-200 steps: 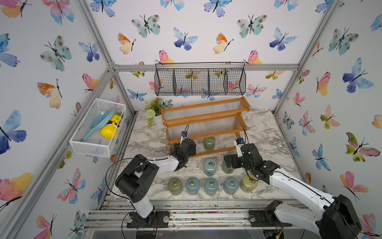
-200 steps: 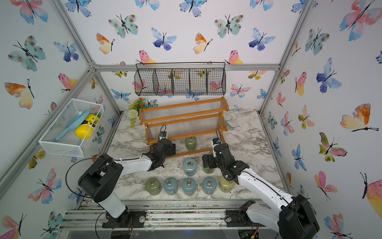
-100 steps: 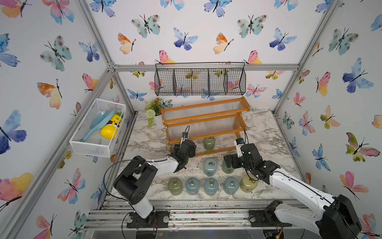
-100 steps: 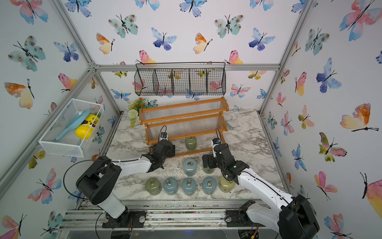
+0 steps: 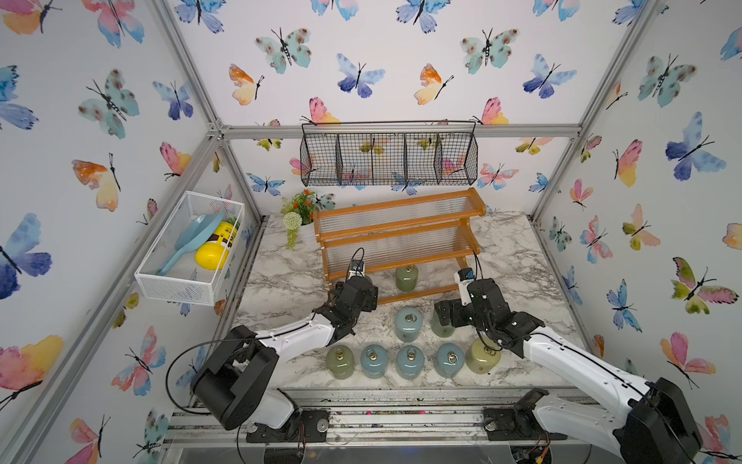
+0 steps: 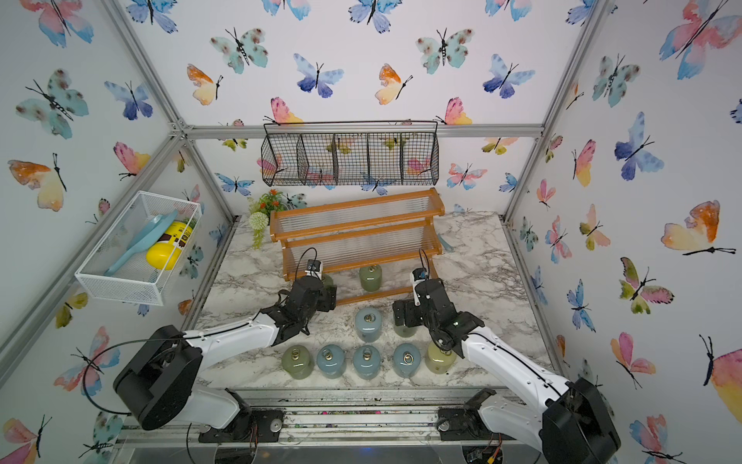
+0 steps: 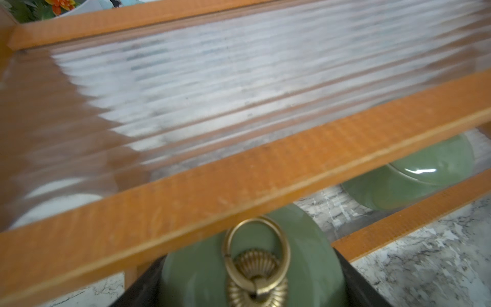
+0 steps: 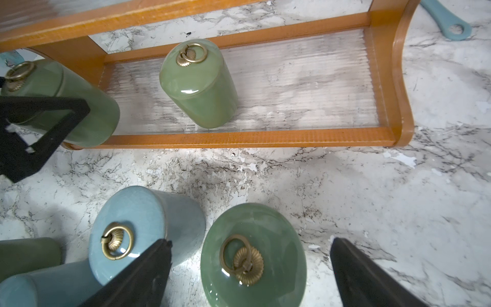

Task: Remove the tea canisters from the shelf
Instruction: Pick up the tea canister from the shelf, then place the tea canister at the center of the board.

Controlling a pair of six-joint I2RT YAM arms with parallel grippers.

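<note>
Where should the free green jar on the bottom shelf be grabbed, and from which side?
I'd take the green jar by its round body below the lid, jaws either side, coming from the shelf's open front. It stands upright, its ring lies flat on the domed lid, and the next rail sits close above.

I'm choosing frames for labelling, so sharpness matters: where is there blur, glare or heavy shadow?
Left wrist view: blurred throughout, the shelf smeared and the clamped green canister soft. Right wrist view: sharp, with white glare spots on the freestanding green canister and a dark shadow on the marble table toward the shelf. Both top views: sharp, evenly lit.
</note>
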